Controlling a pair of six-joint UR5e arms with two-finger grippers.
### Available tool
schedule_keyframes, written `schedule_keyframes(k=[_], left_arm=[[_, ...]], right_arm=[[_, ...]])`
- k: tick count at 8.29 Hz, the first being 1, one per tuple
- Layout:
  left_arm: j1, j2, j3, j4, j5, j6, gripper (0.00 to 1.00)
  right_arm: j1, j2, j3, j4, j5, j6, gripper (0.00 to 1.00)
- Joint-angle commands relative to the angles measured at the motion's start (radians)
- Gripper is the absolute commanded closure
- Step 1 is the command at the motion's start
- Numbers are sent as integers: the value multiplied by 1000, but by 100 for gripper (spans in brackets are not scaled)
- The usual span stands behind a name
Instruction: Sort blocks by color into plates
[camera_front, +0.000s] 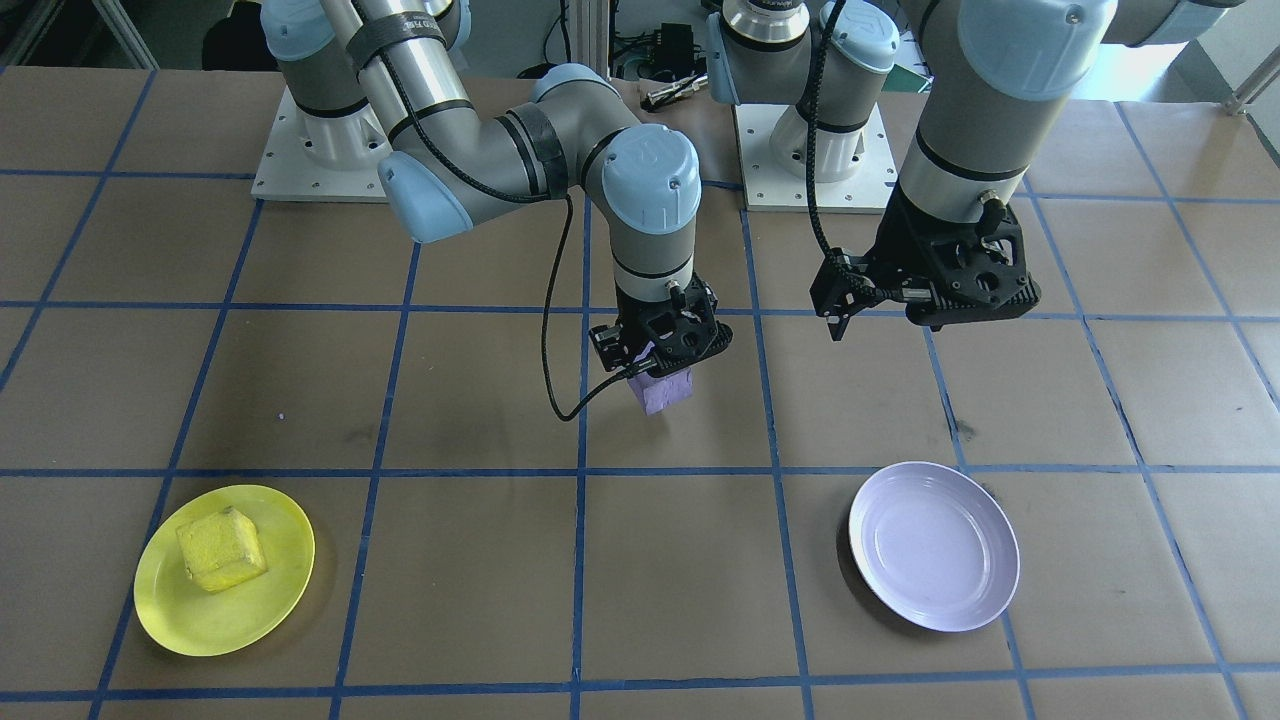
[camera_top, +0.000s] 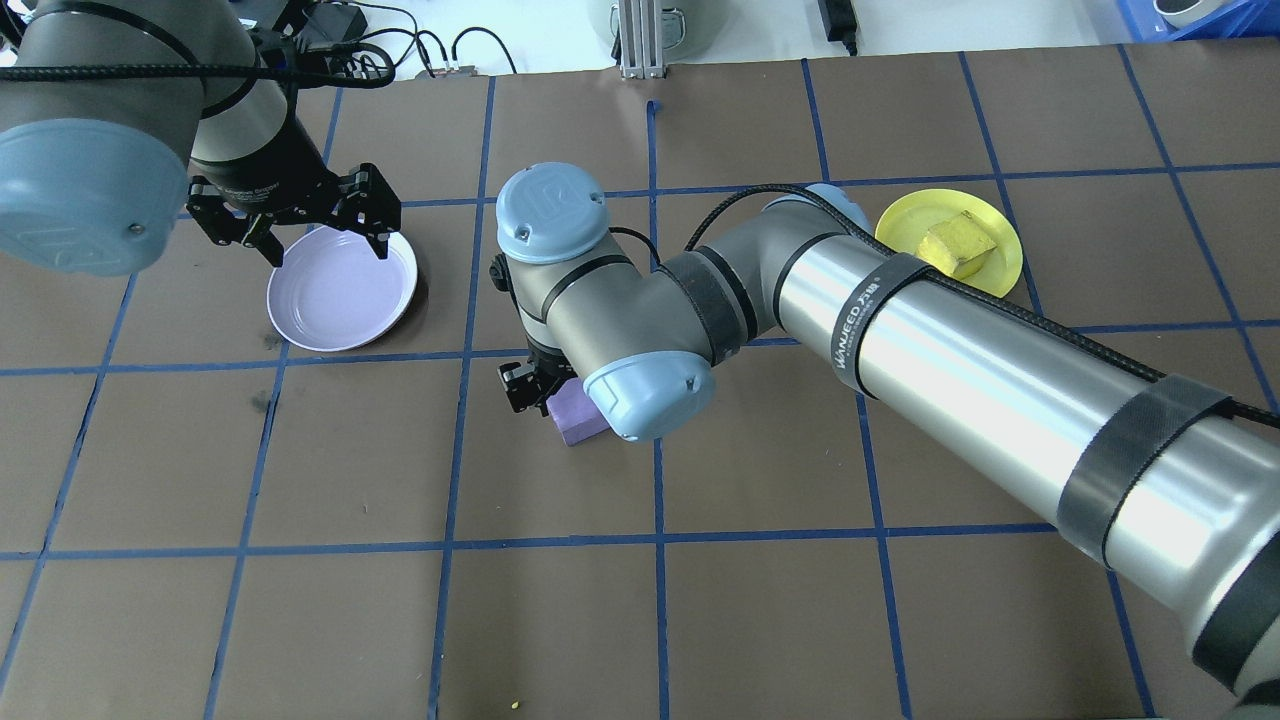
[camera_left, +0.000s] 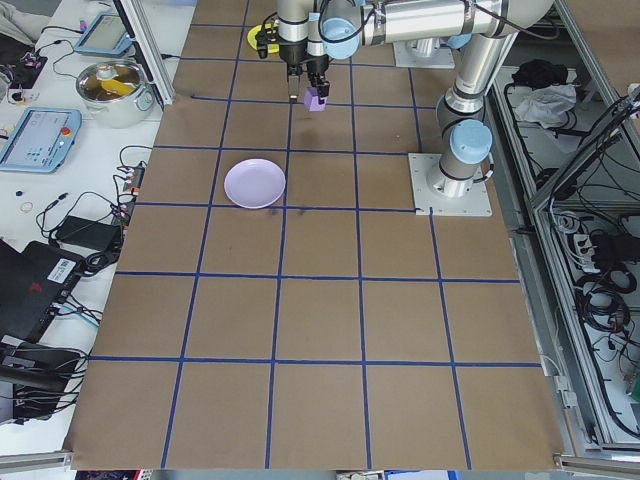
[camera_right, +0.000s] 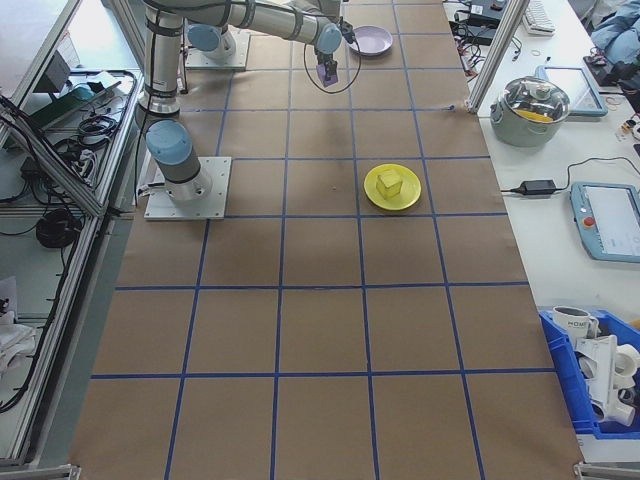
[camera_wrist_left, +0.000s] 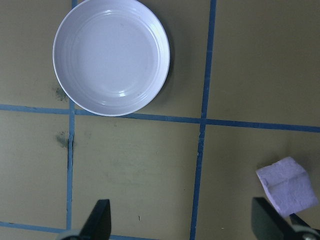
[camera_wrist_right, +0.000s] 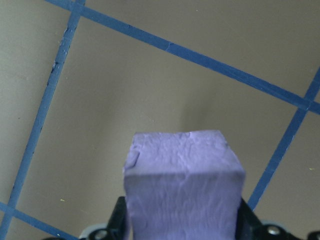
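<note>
— While the right hand (camera_front: 662, 372) hangs over the middle of the counter (camera_front: 480, 560), what is it carrying?

— It is clenched on the light purple block (camera_front: 664, 389), which shows below the fingers, lifted clear of the brown paper and its blue tape grid. The right wrist view has the cube filling the space between the jaws.

— And the left hand (camera_top: 310, 232)?

— Released, fingers spread with nothing between them, it hovers at the rim of the lavender plate (camera_top: 340, 290). That plate sits bare toward the counter's left end.

— Where is the other block?

— The yellow block (camera_front: 221, 548) lies inside the yellow plate (camera_front: 270, 600), toward the counter's right end and well apart from both hands. Both plates sit on the side of the counter away from the robot's bases.
</note>
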Motion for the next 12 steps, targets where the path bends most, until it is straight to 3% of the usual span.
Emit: schedule_keyframes(k=[1,4,5,8,9,12], left_arm=[[13,2,0,-10,2,2,0],[-4,-15,0,-12,-18,-99,0],[-30,-16,-2,-15,-89,-132,0],[-129,-32,-47,-9,-92,244,0],[-130,-36,-83,1,-92,375,0],[-134,-70,-132,7,-101,515,0]], right_arm=[[-47,-73,-12,96,-71,-4,0],[-272,-270,-15,355,-75,-22,0],[-351,-343,-15,455,-78,-36,0],[-554,-512,-24,664,-93,-79,0],[-559,-539,-24,686,-125,-77,0],[-556,-605,-7,678,-115,-94,0]])
